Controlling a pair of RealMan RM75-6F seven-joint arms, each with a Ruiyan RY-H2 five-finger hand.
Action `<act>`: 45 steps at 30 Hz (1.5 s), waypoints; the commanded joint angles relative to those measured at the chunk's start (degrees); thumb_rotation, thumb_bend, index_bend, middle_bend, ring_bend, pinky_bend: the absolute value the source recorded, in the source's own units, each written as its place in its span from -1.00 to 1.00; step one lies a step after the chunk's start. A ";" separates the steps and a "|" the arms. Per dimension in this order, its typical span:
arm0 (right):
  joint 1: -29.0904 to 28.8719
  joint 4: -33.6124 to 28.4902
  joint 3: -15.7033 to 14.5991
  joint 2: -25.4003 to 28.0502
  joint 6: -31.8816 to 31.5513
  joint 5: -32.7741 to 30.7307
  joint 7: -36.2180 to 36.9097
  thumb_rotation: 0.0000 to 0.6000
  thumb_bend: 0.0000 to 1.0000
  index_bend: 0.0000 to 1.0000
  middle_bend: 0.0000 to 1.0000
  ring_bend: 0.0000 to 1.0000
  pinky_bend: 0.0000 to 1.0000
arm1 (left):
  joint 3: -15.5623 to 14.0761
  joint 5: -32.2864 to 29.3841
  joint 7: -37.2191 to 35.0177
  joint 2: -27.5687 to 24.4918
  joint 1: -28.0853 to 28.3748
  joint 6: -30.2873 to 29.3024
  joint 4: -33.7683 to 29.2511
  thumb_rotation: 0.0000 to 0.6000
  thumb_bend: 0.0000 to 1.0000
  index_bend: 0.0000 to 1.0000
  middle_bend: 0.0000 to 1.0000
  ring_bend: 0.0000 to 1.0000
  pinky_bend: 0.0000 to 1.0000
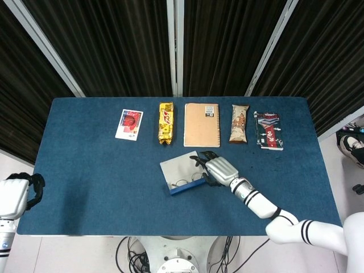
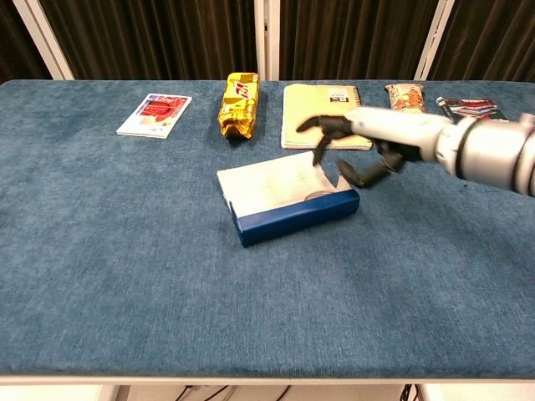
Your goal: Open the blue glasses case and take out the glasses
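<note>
Case (image 1: pixel 183 177) (image 2: pixel 288 203), blue, lies open near the middle of the table (image 1: pixel 85 170) (image 2: pixel 125 276), its pale lid (image 1: pixel 177 166) (image 2: pixel 266 184) folded back flat toward the far side. Long axis runs roughly left to right, slightly tilted, the right end lying a little farther from the robot. Glasses (image 1: pixel 183 182), thin-framed, lie inside the tray of the case in the head view; in the chest view the blue front wall hides most of them.

Right hand (image 1: pixel 215 169) (image 2: pixel 361 149) hovers just beside the right end of the case, fingers (image 2: pixel 322 127) spread and curved, holding nothing; whether a fingertip touches the lid cannot be told. Left hand (image 1: pixel 17 193) hangs off the near left corner of the table, well apart from the case; its fingers look curled, but their state cannot be told.

Along the far edge, in a row from left to right: card (image 1: pixel 129 124) (image 2: pixel 154 114), yellow bar (image 1: pixel 165 123) (image 2: pixel 238 106), notebook (image 1: pixel 202 124) (image 2: pixel 322 109), brown snack (image 1: pixel 239 124) (image 2: pixel 408 107), dark packet (image 1: pixel 268 130) (image 2: pixel 476 115). Open cloth extends left of the case, in front of it to the near edge, and to its right beyond the forearm.
</note>
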State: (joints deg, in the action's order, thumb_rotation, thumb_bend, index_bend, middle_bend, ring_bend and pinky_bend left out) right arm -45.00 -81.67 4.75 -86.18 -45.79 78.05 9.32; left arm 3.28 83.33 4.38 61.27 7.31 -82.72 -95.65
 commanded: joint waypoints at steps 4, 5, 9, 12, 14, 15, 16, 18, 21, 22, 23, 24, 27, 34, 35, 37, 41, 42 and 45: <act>1.17 0.80 -1.80 0.06 -0.97 3.19 3.47 1.00 0.31 -0.87 -0.46 -1.00 -1.00 | 0.00 0.00 0.05 0.01 -0.01 -0.03 0.00 1.00 0.16 0.33 0.29 -0.09 -0.12; 1.13 1.00 -1.98 -0.05 -0.88 3.55 3.70 1.00 0.31 -0.87 -0.46 -1.00 -1.00 | 0.01 -0.02 0.06 0.01 -0.01 -0.01 -0.01 1.00 0.16 0.33 0.29 -0.10 -0.12; 1.44 0.74 -2.96 0.04 -1.25 5.06 3.94 1.00 0.31 -0.87 -0.46 -1.00 -1.00 | 0.02 -0.08 -0.05 0.01 -0.02 0.00 0.00 1.00 0.16 0.33 0.29 -0.10 -0.12; 2.48 -0.61 -4.16 1.09 -2.35 6.06 3.43 1.00 0.31 -0.87 -0.46 -1.00 -1.00 | 0.03 -0.09 -0.17 -0.02 0.00 0.06 0.05 1.00 0.16 0.33 0.29 -0.10 -0.12; 3.36 -2.11 -5.37 2.20 -3.09 6.96 3.09 1.00 0.31 -0.87 -0.46 -1.00 -1.00 | 0.02 -0.06 -0.27 -0.03 0.01 0.07 0.06 1.00 0.16 0.33 0.29 -0.10 -0.12; 3.76 -2.87 -5.95 2.74 -3.56 7.56 2.97 1.00 0.31 -0.87 -0.46 -1.00 -1.00 | 0.01 -0.02 -0.28 -0.03 0.00 0.05 0.06 1.00 0.16 0.33 0.29 -0.10 -0.12; 4.31 -3.87 -6.74 3.45 -4.33 8.50 2.71 1.00 0.31 -0.87 -0.46 -1.00 -1.00 | -0.01 0.03 -0.26 -0.03 -0.01 0.01 0.05 1.00 0.16 0.33 0.29 -0.10 -0.12; 5.13 -5.32 -7.81 4.33 -5.61 9.93 2.29 1.00 0.31 -0.87 -0.47 -1.00 -1.00 | -0.02 0.05 -0.20 -0.04 -0.02 -0.02 0.03 1.00 0.16 0.33 0.29 -0.10 -0.12; 5.89 -7.51 -9.19 5.02 -7.12 12.33 1.97 1.00 0.31 -0.87 -0.47 -1.00 -1.00 | -0.02 0.04 -0.01 -0.01 -0.02 -0.03 -0.03 1.00 0.16 0.33 0.29 -0.10 -0.12; 5.89 -8.00 -9.49 4.98 -7.24 13.01 1.87 1.00 0.31 -0.87 -0.47 -1.00 -1.00 | -0.02 0.03 0.02 0.00 -0.03 -0.05 -0.03 1.00 0.16 0.33 0.29 -0.10 -0.12; 5.69 -8.52 -9.74 4.83 -7.16 13.82 1.67 1.00 0.31 -0.87 -0.47 -1.00 -1.00 | -0.02 0.03 0.05 0.03 -0.04 -0.06 -0.02 1.00 0.16 0.33 0.29 -0.10 -0.12; 5.43 -8.85 -9.82 4.66 -6.96 14.36 1.45 1.00 0.31 -0.87 -0.47 -1.00 -1.00 | -0.02 0.02 0.07 0.04 -0.05 -0.08 -0.02 1.00 0.16 0.33 0.29 -0.10 -0.12; 4.31 -9.57 -9.06 3.99 -6.33 15.22 0.92 1.00 0.29 -0.87 -0.47 -1.00 -1.00 | -0.01 0.01 -0.01 -0.01 -0.07 -0.09 -0.04 1.00 0.16 0.33 0.29 -0.10 -0.12; 0.09 -8.05 -2.62 -0.82 -4.61 13.39 -1.40 1.00 0.30 -0.87 -0.48 -1.00 -1.00 | 0.00 -0.01 -0.12 -0.03 -0.03 0.00 0.01 1.00 0.16 0.33 0.29 -0.10 -0.12; -0.93 -7.63 -1.97 -1.70 -3.41 13.06 -1.44 1.00 0.30 -0.87 -0.48 -1.00 -1.00 | 0.00 -0.01 -0.12 -0.03 -0.04 -0.02 0.00 1.00 0.16 0.33 0.29 -0.10 -0.12; -2.94 -6.59 -0.88 -3.58 -1.01 12.41 -1.69 1.00 0.30 -0.87 -0.49 -1.00 -1.00 | 0.00 -0.04 -0.14 -0.03 -0.06 -0.03 0.00 1.00 0.16 0.33 0.29 -0.10 -0.12; -6.45 -3.83 0.35 -7.37 3.75 10.66 -2.52 1.00 0.31 -0.88 -0.48 -1.00 -1.00 | 0.04 -0.15 -0.37 -0.07 -0.06 0.04 0.06 1.00 0.16 0.33 0.29 -0.10 -0.12; -6.95 -3.29 0.35 -7.87 4.54 10.33 -2.99 1.00 0.31 -0.88 -0.46 -1.00 -1.00 | 0.03 -0.14 -0.43 -0.08 -0.05 0.06 0.07 1.00 0.16 0.33 0.29 -0.10 -0.12; -7.88 -1.63 0.15 -8.74 5.95 9.50 -5.82 1.00 0.31 -0.88 -0.42 -1.00 -1.00 | 0.02 -0.10 -0.65 -0.12 -0.03 0.12 0.13 1.00 0.16 0.33 0.29 -0.10 -0.12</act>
State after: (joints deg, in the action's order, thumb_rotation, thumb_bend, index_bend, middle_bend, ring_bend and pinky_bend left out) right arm -52.22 -84.36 4.71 -94.08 -40.71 88.35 5.18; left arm 3.30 83.23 3.72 61.15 7.29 -82.61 -95.52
